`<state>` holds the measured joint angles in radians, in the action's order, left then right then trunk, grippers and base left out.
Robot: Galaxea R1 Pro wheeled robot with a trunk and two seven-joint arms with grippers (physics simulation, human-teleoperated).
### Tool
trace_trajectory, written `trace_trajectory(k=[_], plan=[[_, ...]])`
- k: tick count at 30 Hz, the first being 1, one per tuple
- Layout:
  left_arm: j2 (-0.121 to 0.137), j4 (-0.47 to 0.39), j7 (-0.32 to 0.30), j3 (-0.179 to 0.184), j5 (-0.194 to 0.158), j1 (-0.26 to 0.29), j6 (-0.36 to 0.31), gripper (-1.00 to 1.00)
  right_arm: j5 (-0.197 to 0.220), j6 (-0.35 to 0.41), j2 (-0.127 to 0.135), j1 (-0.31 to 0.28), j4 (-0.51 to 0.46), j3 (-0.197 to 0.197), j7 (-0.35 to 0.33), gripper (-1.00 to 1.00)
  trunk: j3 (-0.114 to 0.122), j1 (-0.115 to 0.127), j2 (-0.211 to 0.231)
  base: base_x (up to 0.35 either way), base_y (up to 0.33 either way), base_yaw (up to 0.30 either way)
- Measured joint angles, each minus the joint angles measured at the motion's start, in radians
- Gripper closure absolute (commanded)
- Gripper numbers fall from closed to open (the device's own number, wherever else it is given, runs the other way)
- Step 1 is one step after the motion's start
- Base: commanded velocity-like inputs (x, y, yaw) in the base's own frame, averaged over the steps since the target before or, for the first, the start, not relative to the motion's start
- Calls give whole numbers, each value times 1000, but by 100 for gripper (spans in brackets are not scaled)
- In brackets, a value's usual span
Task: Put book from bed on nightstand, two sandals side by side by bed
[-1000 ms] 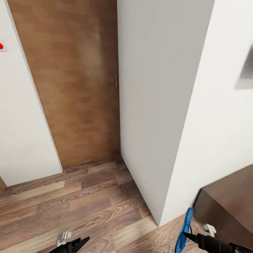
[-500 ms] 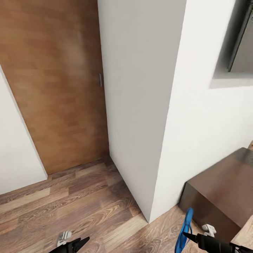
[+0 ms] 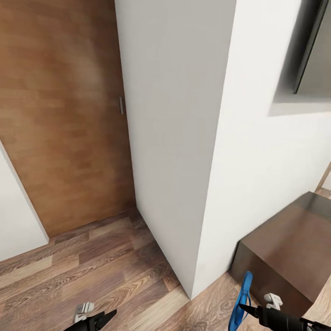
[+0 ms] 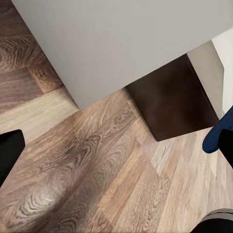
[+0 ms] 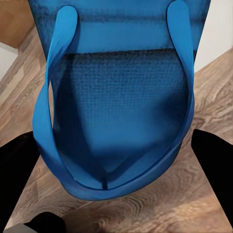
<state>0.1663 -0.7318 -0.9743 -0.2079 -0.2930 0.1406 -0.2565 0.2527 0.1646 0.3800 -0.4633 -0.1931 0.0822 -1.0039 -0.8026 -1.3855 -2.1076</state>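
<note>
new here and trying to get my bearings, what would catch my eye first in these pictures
The bright blue sandal stands out first: it hangs from the right end effector at the head view's lower right, over the wood-plank floor. Next comes the white wall corner jutting toward the camera, with a brown wooden door to its left. A low dark brown cabinet sits against the wall at right.
</note>
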Motion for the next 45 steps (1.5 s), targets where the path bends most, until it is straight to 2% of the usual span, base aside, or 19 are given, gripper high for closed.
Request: trace_trajectory(k=[7,33,45], plan=[[0,0,0,0,0,0,0,-100,0,0,-4,1,0,0,-1,100,0,0,0,3,0,-125],[-1,0,0,0,0,0,0,-100,0,0,-8,1,0,0,1,100,0,0,0,0,0,-267],[0,0,0,0,0,0,0,-100,0,0,-9,0,0,0,1,100,-3,0,0,196,0,-38]])
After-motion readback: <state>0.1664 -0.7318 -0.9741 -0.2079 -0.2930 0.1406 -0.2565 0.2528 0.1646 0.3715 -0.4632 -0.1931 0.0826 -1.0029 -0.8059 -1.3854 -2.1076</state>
